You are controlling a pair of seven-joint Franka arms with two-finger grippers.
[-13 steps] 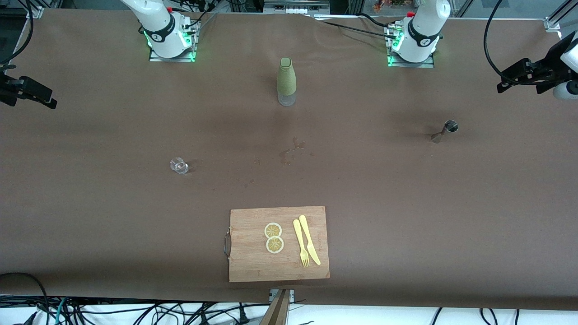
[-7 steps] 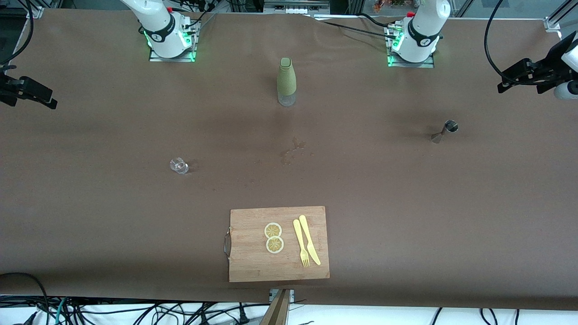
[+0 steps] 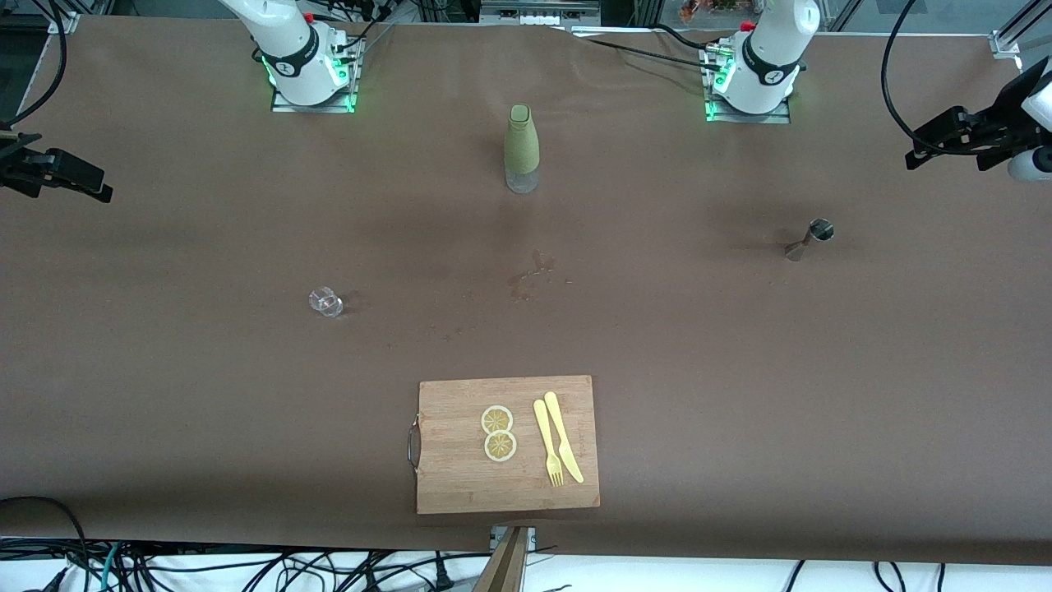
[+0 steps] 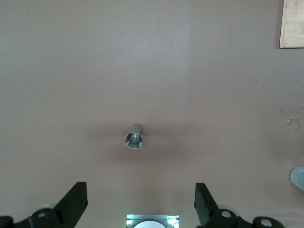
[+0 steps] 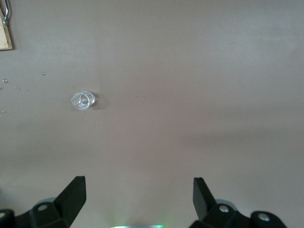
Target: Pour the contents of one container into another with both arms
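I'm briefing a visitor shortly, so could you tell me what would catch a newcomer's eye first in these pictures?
Probably the wooden cutting board nearest the front camera, carrying two lemon slices and a yellow fork and knife. Next, the green bottle standing upright between the two arm bases. A small clear glass sits toward the right arm's end, a metal jigger toward the left arm's.

One bottle (image 3: 521,149), one glass (image 3: 325,301), one jigger (image 3: 809,238), one board (image 3: 506,444), seemingly two lemon slices (image 3: 498,432), one fork (image 3: 547,442), one knife (image 3: 563,436).

- Front camera looks down from high across the table (image 3: 740,370), facing both bases.
- Each wrist camera looks straight down from well above.
- Front and left wrist views share the metal jigger (image 3: 809,238) (image 4: 135,138); front and right wrist views share the small glass (image 3: 325,302) (image 5: 83,100).
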